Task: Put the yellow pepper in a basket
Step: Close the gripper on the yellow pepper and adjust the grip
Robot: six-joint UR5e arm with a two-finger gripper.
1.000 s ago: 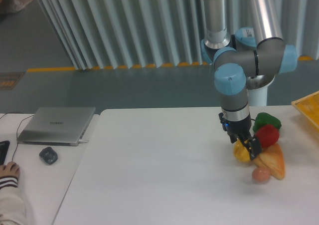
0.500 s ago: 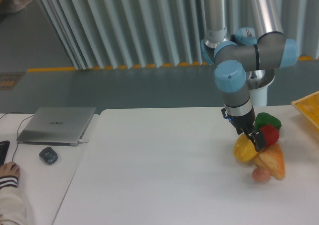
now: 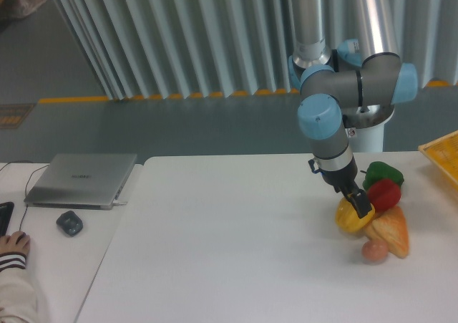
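Observation:
The yellow pepper (image 3: 350, 219) lies on the white table (image 3: 236, 251) at the left of a small pile of toy food. My gripper (image 3: 361, 207) reaches down at a slant, and its dark fingertips show in front of the pepper's upper right side, next to the red pepper. I cannot make out how far open the fingers are, or whether they touch or grip the pepper. A corner of the yellow-orange basket (image 3: 444, 155) shows at the right edge of the view, well apart from the pile.
A green pepper (image 3: 383, 172), a pale orange wedge (image 3: 392, 230) and a small pinkish ball (image 3: 373, 251) crowd the yellow pepper. Far left on a second table are a laptop (image 3: 82, 180), a mouse (image 3: 69, 223) and a person's hand (image 3: 11, 248).
The gripper swung up and right above the yellow pepper, then came back left over it. The pepper has not moved and stays on the table.

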